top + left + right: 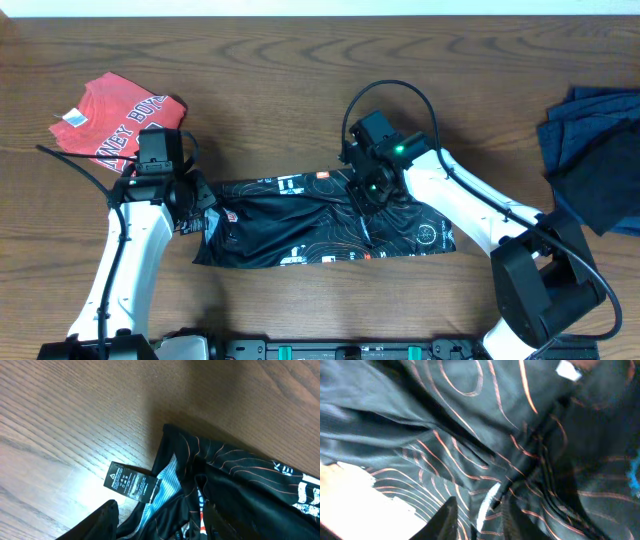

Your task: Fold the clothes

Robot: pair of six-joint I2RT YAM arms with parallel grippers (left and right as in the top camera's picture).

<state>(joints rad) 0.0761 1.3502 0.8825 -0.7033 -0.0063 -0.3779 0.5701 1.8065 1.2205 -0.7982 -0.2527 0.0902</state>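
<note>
- A black jersey (320, 225) with thin orange contour lines and white lettering too small to be read is spread across the middle of the brown wooden tabletop (300, 80).
- A black care label (131, 482) with a white triangle mark and illegible print is seen at the jersey's left end.
- The left gripper (190, 205) is set at that end; its jaws are part open.
- The right gripper (362, 195) is lowered onto the jersey's middle. Its jaws are seen narrowly parted, but a grasp on the cloth cannot be told.
- A red tee (115, 125) with white capitals, only partly legible, is seen at the far left.

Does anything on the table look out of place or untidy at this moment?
Yes. At the left end of the black jersey a care label sticks out onto the table, and the fabric there is bunched, not flat. The red tee lies crumpled at the far left.
</note>
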